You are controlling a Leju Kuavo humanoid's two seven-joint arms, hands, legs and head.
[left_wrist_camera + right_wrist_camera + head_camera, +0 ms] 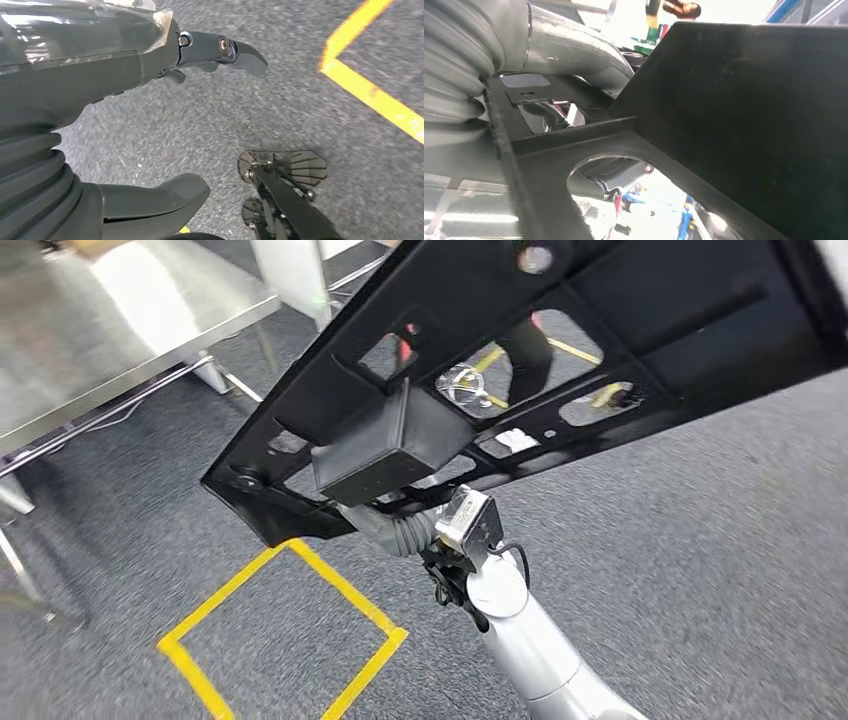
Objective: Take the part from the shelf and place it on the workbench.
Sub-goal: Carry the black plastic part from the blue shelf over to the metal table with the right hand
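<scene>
A large black part (pixel 560 350) is held aloft over grey carpet (pixel 700 570), carried on the right hand (pixel 400 530), which is seen at the end of the silver arm rising from the lower edge of the head view. The part — a flat, stiff panel pierced by cut-outs, with a boxy block on its near face — is judged rigid and fairly light, though long enough to lever hard against one grip; a hold near the block, close to the middle, would be steadier than one at a rim. In the right wrist view the fingers (pixel 549 112) are seen through a cut-out, closed on the panel's frame. The left hand (pixel 150 70) hangs over the carpet with nothing in it, thumb and fingers apart. The steel workbench (pixel 130 330) stands at upper left, well apart from the part — placing is judged not yet begun. Yellow tape (pixel 290 630) marks the floor below.
</scene>
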